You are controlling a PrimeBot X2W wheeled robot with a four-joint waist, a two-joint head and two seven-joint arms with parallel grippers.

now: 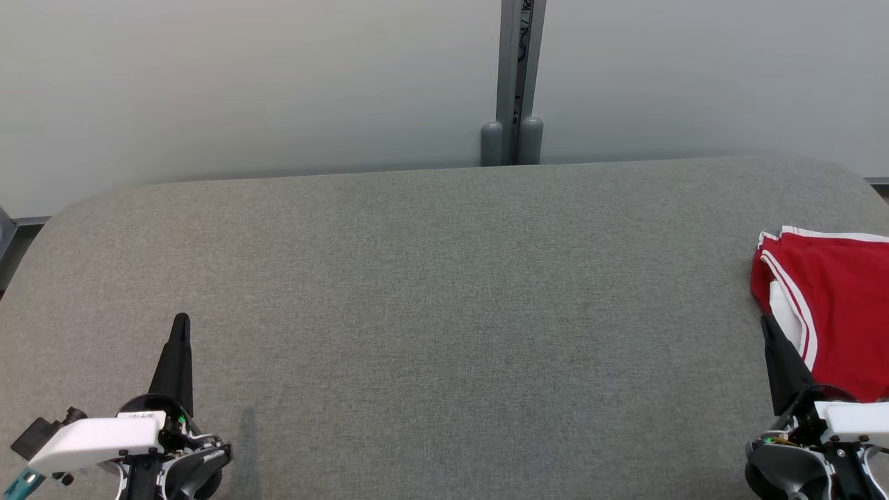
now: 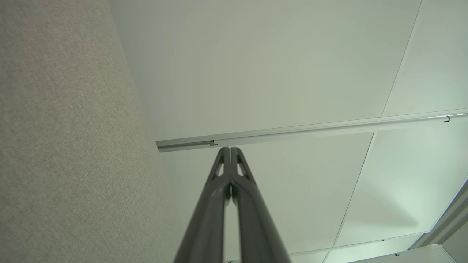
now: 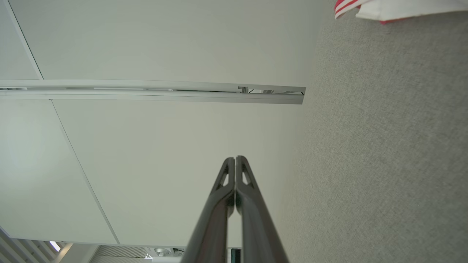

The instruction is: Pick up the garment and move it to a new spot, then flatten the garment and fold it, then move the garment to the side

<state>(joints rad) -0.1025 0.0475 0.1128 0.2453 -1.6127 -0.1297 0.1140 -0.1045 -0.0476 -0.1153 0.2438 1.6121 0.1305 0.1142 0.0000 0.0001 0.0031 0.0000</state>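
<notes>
So here's the situation: the soft red fabric garment with white striped trim (image 1: pixel 840 305) lies folded at the far right of the wide grey cloth-covered table (image 1: pixel 444 292). It's partly cut off by the head view's edge, so I can't tell how neatly it lies or how far it runs. Both tools are clenched on nothing. The left gripper (image 1: pixel 181 321) sits raised at the near left, well apart from the garment, and the right gripper (image 1: pixel 767 323) points up just beside the garment's near-left edge. Touching or not? Can't say from the head view, though the right wrist view has the cloth off in a corner, clear of the tips. My worry is that with the jaws pressed together like that, any sideways reach just shoves and rumples the cloth, maybe pushing it toward the table's right side. Pinching only one layer would let it flop open. And the left arm has far to travel, so a two-handed lift could go lopsided.
</notes>
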